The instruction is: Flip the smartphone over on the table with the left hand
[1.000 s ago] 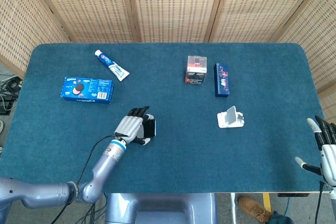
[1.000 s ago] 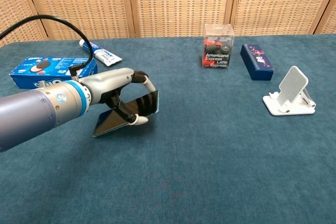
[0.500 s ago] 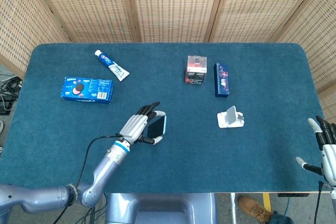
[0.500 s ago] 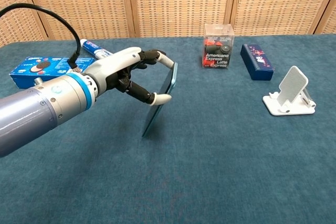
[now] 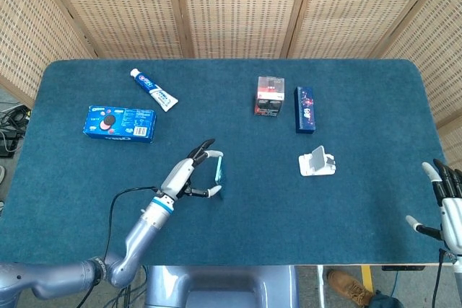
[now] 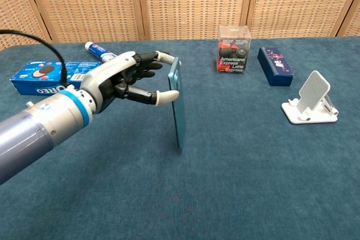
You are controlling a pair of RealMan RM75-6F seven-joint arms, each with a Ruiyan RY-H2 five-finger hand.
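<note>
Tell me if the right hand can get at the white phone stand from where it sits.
Probably yes. The right hand hangs open at the table's right edge, and only bare cloth lies between it and the white phone stand. Whether the arm reaches that far cannot be told.

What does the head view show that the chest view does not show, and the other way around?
Only the head view shows the right hand, open at the table's near right corner, and the whole blue table with its edges.

Only the chest view shows the printed label on the coffee box and that the smartphone stands nearly upright on its lower edge, its light blue back facing right.

Both show the left hand holding the smartphone, the toothpaste tube, the cookie box, the dark blue box and the white phone stand.
</note>
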